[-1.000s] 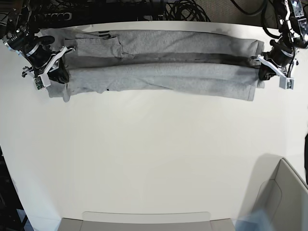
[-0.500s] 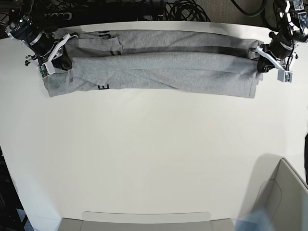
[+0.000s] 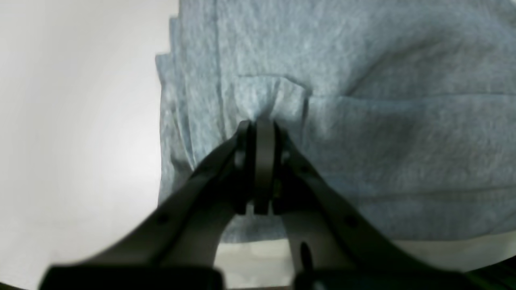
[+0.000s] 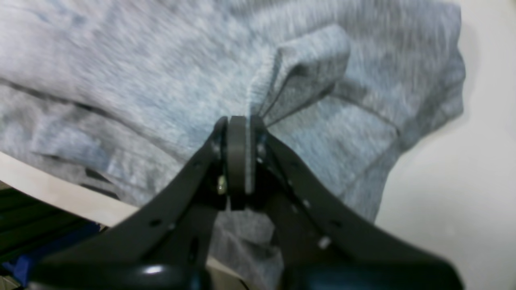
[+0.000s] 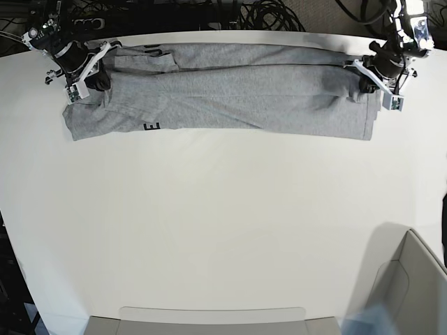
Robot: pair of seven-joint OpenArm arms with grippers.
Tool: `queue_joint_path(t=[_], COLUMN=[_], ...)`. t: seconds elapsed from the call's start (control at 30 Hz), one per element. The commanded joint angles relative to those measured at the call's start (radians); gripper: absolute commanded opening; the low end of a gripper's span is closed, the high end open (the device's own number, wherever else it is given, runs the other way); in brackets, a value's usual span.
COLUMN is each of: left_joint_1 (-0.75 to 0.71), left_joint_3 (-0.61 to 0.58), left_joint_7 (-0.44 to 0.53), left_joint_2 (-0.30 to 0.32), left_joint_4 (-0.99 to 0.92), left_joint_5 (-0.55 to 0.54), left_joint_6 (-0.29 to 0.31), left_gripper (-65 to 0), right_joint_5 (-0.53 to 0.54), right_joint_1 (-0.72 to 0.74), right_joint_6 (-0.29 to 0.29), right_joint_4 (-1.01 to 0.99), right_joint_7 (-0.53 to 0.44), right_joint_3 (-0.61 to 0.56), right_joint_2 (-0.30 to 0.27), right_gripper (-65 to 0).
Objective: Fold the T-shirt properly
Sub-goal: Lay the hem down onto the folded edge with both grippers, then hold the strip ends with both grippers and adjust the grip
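The heather-grey T-shirt (image 5: 230,91) lies as a long folded band along the far edge of the table, with a bit of black lettering showing at its near edge on the left. My left gripper (image 5: 365,78) is shut on a pinched fold of the T-shirt (image 3: 363,133) at the band's right end; the left gripper (image 3: 260,125) holds cloth between its closed tips. My right gripper (image 5: 94,72) is shut on the left end of the band; the right gripper (image 4: 238,121) clamps a raised fold of the T-shirt (image 4: 141,92).
Black cables (image 5: 265,14) lie beyond the table's far edge. A grey bin (image 5: 408,293) stands at the near right corner and a flat grey tray (image 5: 209,319) along the near edge. White tabletop (image 5: 223,223) spreads in front of the shirt.
Both grippers have moved toward the far edge of the table, carrying the near layer of the shirt over the far layer. The dark gap between the layers has closed.
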State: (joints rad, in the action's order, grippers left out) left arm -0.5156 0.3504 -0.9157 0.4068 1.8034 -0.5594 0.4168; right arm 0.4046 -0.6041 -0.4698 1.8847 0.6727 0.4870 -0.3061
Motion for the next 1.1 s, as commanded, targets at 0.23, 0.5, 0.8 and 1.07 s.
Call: queue_joint_path(t=[0.23,0.5,0.8,1.07], left_joint_1=[-0.035,-0.035,0.004,0.007], left_joint_3=[0.009,0.011,0.011,0.005], left_joint_7=[0.123,0.125,0.123,0.126], left_joint_2=[0.019,0.071,0.183,0.149], left_joint_4=[0.092,0.000,-0.205,-0.210], left_joint_5=[-0.055,-0.474,-0.658,-0.465], left_joint_6=[0.006,0.009,0.007,0.007], left_gripper=[-45.3,-43.3,-41.9,-41.9], right_joint_5=[0.015,0.015,0.015,0.015], right_joint_1=[-0.001,0.005,0.005,0.017], right_joint_6=[0.001,0.001,0.001,0.000], right_joint_4=[0.019,0.020,0.017,0.017], right_joint_7=[-0.018,-0.018,-0.018,-0.017], right_joint_3=[0.006,0.006,0.006,-0.029], right_joint_2=[-0.015,-0.020,-0.020,-0.048], right_gripper=[-47.0,-49.9,-49.9,-49.9])
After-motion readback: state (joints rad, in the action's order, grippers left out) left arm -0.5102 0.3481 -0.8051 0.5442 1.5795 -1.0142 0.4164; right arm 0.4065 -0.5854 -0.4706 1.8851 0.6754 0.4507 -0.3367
